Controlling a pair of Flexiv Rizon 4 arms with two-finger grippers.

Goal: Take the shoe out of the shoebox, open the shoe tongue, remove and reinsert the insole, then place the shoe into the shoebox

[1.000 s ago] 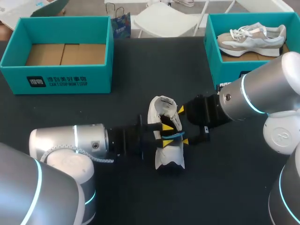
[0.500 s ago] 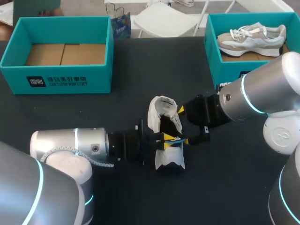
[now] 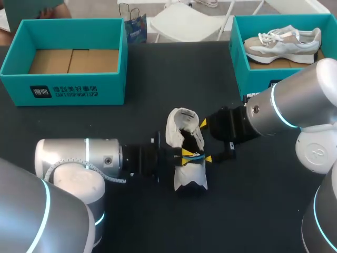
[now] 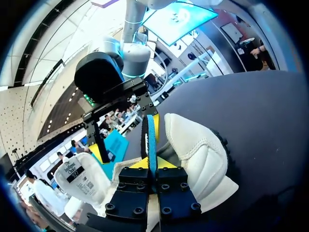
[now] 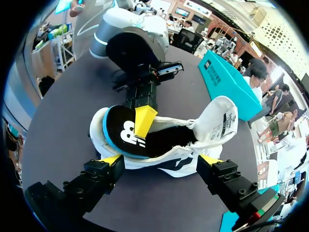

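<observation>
One white shoe (image 3: 190,176) on black tabletop (image 3: 158,84)

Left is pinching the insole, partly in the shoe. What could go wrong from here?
1. The left gripper pinches the insole by its thin edge only; it might slip or buckle.
2. The right gripper is open, fingers merely against the shoe, which could slide or tip.
</observation>
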